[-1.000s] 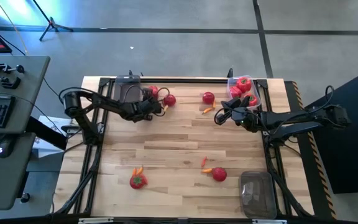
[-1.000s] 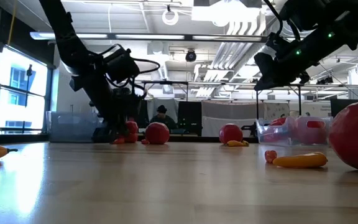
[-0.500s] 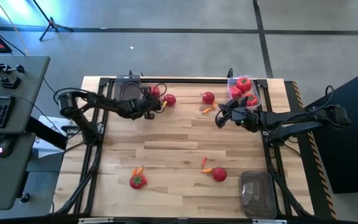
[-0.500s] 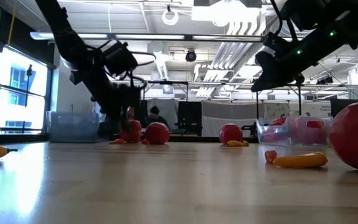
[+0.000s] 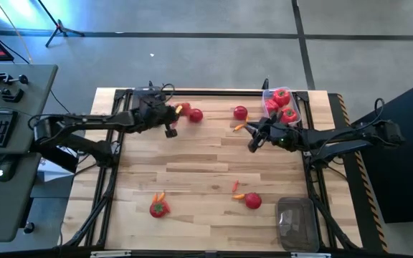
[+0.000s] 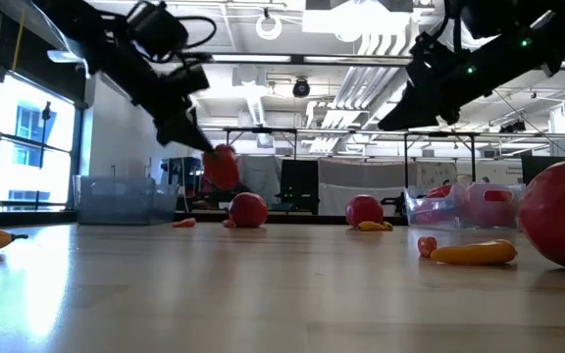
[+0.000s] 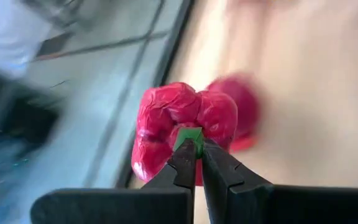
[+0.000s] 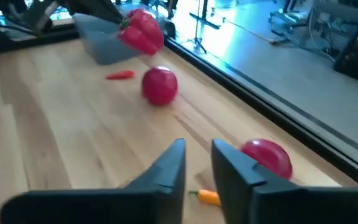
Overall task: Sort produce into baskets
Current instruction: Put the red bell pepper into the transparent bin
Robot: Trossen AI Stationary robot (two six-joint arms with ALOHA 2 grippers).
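Over at the far left of the bench (image 5: 192, 172), the left hand (image 5: 172, 115) is up off the wood with a red pepper (image 6: 221, 167) pinched by its green stem, fingers clenched tight on it. The left wrist view shows it plainly: the two dark fingers (image 7: 188, 163) meet on the green top, the crinkled red body hanging beyond them. The pepper hangs in the air just beside the grey tub (image 6: 116, 199) at the far left corner, and a tomato (image 5: 195, 115) sits on the wood just beside that hand.

Moving across the far edge, another tomato (image 5: 240, 112) rests near the middle, with a small orange carrot (image 5: 239, 127) close by it. The right hand (image 5: 252, 137) hovers just beside that carrot, its fingers a little apart and gripping nothing, as the right wrist view confirms.

Further right, the far corner tub (image 5: 295, 104) already holds several red pieces. Along the near side lie a pepper (image 5: 158, 208), a tomato (image 5: 253, 201) with carrot pieces beside each, and an empty tub (image 5: 296, 222) at the near right corner.
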